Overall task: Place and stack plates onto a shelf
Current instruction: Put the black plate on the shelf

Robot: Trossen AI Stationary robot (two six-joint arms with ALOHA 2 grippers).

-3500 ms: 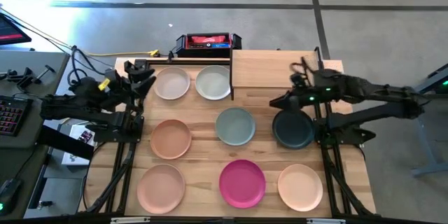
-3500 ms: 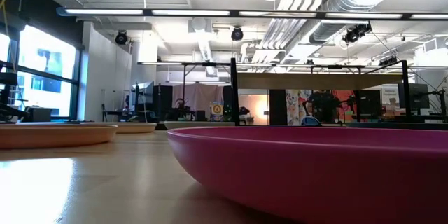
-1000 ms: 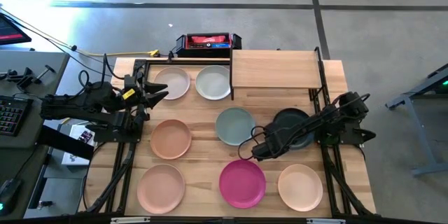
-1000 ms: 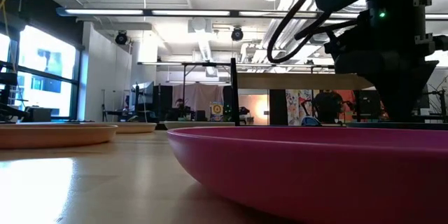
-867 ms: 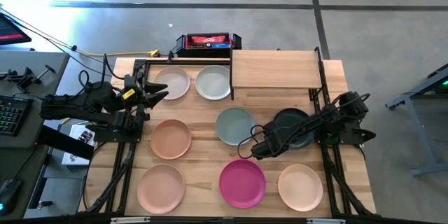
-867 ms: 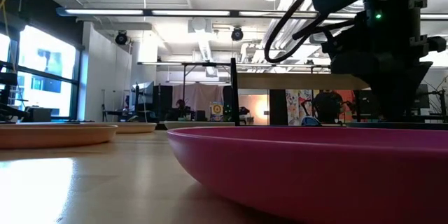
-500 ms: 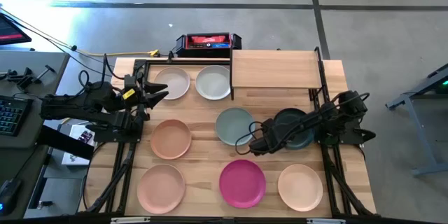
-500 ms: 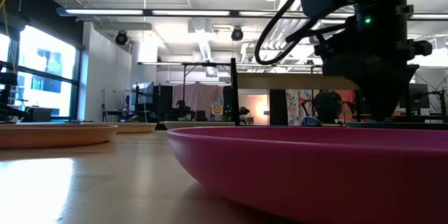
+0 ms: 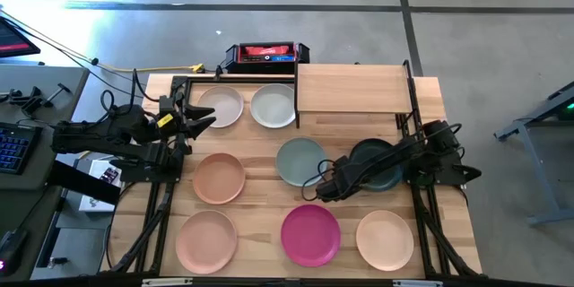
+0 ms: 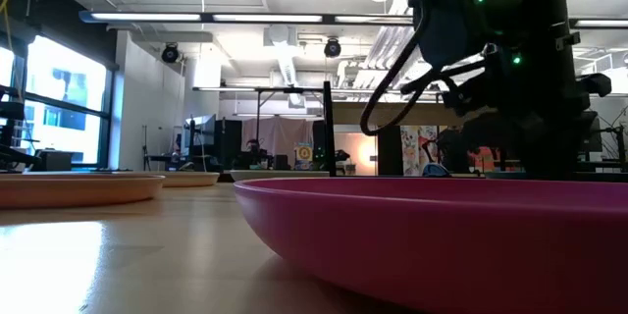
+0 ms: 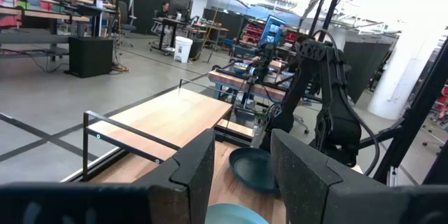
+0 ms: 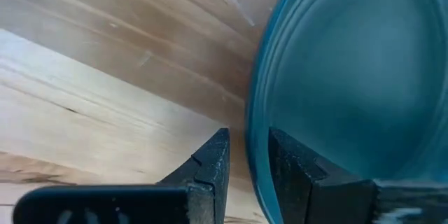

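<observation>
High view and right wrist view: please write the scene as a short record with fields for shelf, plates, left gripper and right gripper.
shelf: light-wood board on a black frame, at the table's far side, nothing on it
plates: eight on the table, none stacked
right gripper: low at the rim of the dark green plate, next to the sage green plate; fingers slightly apart at the rim
left gripper: open, waiting beside the white plate, holding nothing
</observation>
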